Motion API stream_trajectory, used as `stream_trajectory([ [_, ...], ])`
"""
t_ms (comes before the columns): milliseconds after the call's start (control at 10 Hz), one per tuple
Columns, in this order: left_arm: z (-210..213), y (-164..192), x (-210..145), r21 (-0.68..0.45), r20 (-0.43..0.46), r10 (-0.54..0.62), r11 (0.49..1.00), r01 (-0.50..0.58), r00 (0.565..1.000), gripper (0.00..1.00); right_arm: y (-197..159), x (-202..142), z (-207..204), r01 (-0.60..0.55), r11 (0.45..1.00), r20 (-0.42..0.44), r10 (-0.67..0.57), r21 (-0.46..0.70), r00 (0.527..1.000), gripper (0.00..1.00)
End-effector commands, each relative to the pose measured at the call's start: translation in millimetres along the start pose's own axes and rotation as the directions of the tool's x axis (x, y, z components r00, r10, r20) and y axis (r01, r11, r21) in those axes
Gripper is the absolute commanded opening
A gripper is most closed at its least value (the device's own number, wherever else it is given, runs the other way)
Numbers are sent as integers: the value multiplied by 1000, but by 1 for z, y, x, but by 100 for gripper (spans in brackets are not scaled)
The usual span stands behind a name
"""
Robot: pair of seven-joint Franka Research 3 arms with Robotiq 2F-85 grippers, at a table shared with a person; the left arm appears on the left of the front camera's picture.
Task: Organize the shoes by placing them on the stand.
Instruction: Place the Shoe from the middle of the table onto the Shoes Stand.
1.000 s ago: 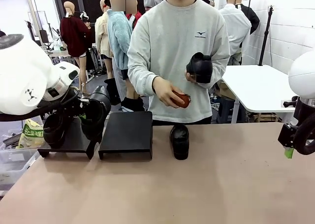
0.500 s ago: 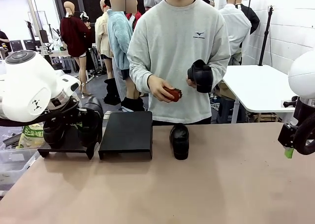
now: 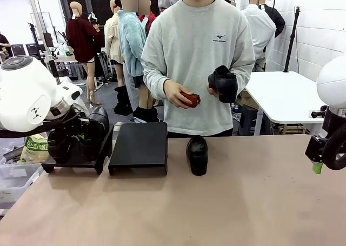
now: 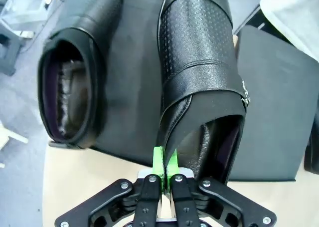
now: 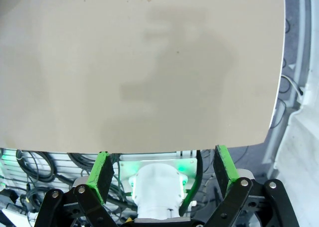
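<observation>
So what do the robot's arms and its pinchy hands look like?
The left arm and right arm are fat, round and shiny white, and the left arm has a small black mark on it. The left end effector and right end effector are black jointed links with silver bolts, each ending in two bright green pads.

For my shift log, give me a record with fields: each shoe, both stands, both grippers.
Left gripper: shut on held shoe at its rim
Held shoe: over left stand, beside placed shoe
Right stand: no shoe on it
Table shoe: on table beside right stand
Person: holds fourth shoe and red-brown object
Right gripper: open, holding nothing
</observation>
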State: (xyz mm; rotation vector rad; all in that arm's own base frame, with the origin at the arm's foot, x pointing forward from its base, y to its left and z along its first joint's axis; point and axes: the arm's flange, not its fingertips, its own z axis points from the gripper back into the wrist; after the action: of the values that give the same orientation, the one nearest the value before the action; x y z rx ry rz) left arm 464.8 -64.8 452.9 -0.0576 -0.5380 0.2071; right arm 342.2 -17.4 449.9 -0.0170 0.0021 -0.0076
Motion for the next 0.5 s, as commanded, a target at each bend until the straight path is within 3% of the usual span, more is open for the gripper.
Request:
stream_trajectory([
  [0,-2,4,17,-18,21,-4,1000,4,1000,0,1,0,-1,6,1000,-5,-6,-2,1000,100],
  [400,-29,7,24,-7,-13,-33,999,32,999,0,1,0,-1,6,1000,-5,-6,-2,1000,100],
])
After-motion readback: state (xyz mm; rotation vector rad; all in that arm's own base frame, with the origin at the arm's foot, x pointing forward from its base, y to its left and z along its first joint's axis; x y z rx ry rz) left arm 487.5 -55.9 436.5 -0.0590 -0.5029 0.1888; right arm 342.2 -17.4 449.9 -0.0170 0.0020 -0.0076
